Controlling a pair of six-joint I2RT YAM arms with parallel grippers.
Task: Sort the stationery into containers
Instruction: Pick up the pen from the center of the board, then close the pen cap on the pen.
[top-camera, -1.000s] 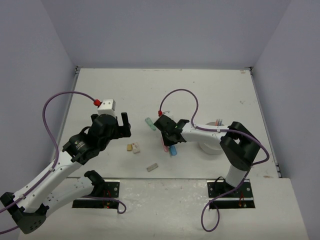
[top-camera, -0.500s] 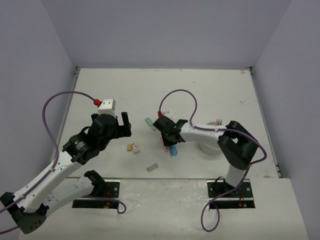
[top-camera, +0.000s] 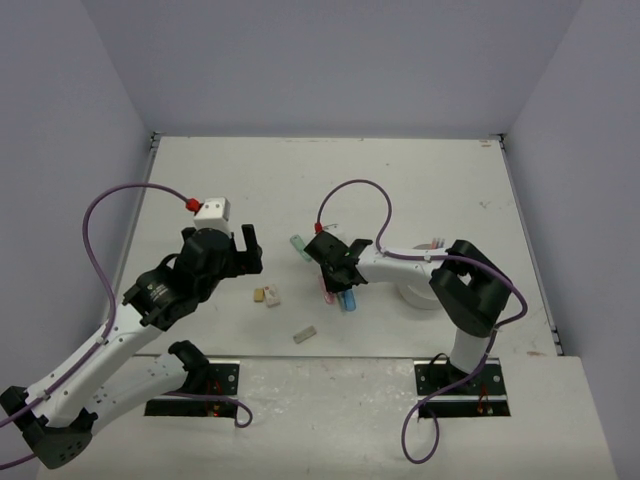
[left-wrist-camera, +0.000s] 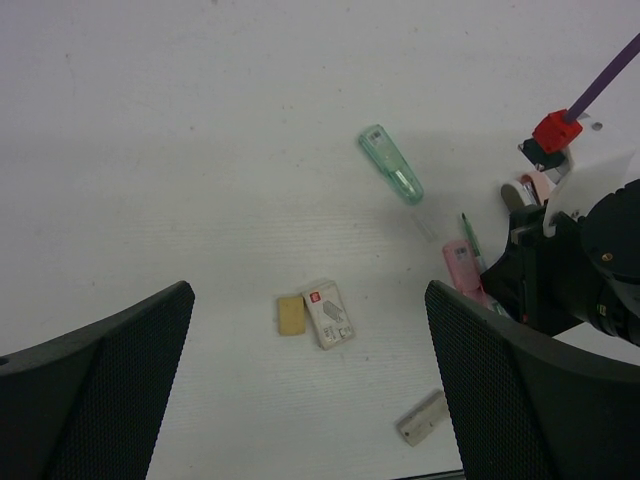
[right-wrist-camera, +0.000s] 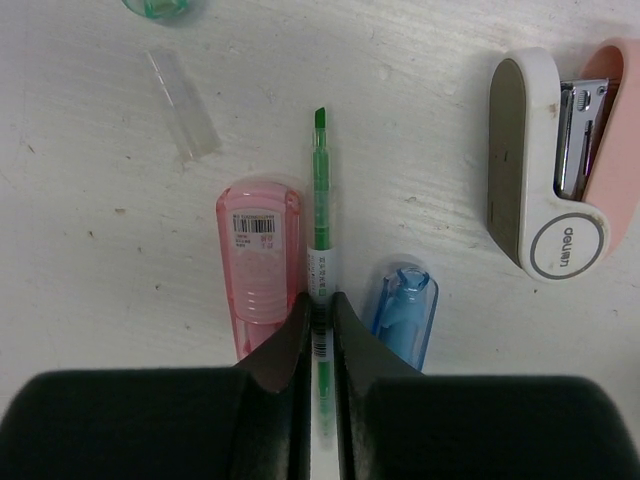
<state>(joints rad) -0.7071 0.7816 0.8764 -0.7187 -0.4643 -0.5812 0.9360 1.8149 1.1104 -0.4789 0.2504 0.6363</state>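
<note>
My right gripper (right-wrist-camera: 320, 300) is shut on a thin green pen (right-wrist-camera: 320, 190) that lies on the table between a pink piece (right-wrist-camera: 259, 260) and a blue piece (right-wrist-camera: 403, 310). In the top view this gripper (top-camera: 335, 275) sits low over the same cluster, left of the round white organizer (top-camera: 422, 292), which the arm partly hides. My left gripper (left-wrist-camera: 308, 350) hangs open and empty above a tan block (left-wrist-camera: 291, 314), a white block (left-wrist-camera: 330, 313) and a grey block (left-wrist-camera: 421, 417). A green piece (left-wrist-camera: 391, 165) lies farther back.
A white and pink stapler (right-wrist-camera: 550, 170) lies right of the pen, and a clear cap (right-wrist-camera: 182, 118) lies to its upper left. Pink items (top-camera: 437, 243) stick up from the organizer. The right arm's purple cable (top-camera: 360, 190) loops over the table.
My right gripper's jaws have tightened on the green pen and the arm has edged slightly down. The left arm has not moved.
</note>
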